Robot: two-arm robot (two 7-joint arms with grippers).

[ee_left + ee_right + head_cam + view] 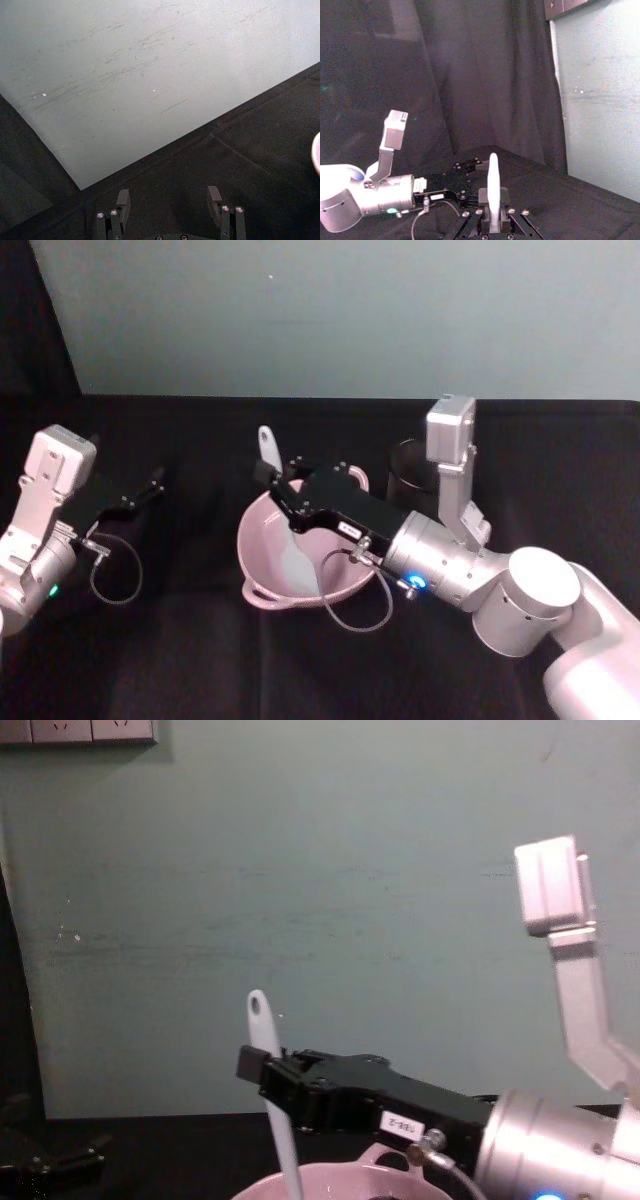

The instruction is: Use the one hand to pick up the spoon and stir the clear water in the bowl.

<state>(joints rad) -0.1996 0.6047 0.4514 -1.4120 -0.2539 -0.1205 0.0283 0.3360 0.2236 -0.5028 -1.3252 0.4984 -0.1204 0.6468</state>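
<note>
- Currently the right gripper [272, 477] is reaching in from the right, over the pale pink bowl [258, 540], and its black fingers are clamping tight on the white spoon [297, 552] partway along the handle.
- The spoon is standing almost upright and leaning a little. Its flat blade is pointing down inside the bowl, and its holed handle tip is sticking up above the fingers.
- From the chest view, the spoon [259, 1020] is rising above the right gripper [262, 1075], and its lower shaft is dropping past the rim of the bowl [350, 1182].
- Whether the blade is touching water is something I cannot tell.
- In the right wrist view the spoon's handle [493, 180] is sitting squeezed between that gripper's two fingers [492, 212].
- The bowl is sitting near the middle of the black table [200, 660], with a small loop handle [263, 594] on its near rim.
- A black mesh cup [408, 468] is standing just behind the bowl on the right, partly hidden by the right arm.
- A thin grey cable [355, 618] is looping down from the right wrist, beside the bowl.
- The left gripper [155, 480] is hanging parked at the left, well apart from the bowl.
- Its fingers [122, 199] are spreading wide, and the left gripper [169, 197] is holding nothing.
</note>
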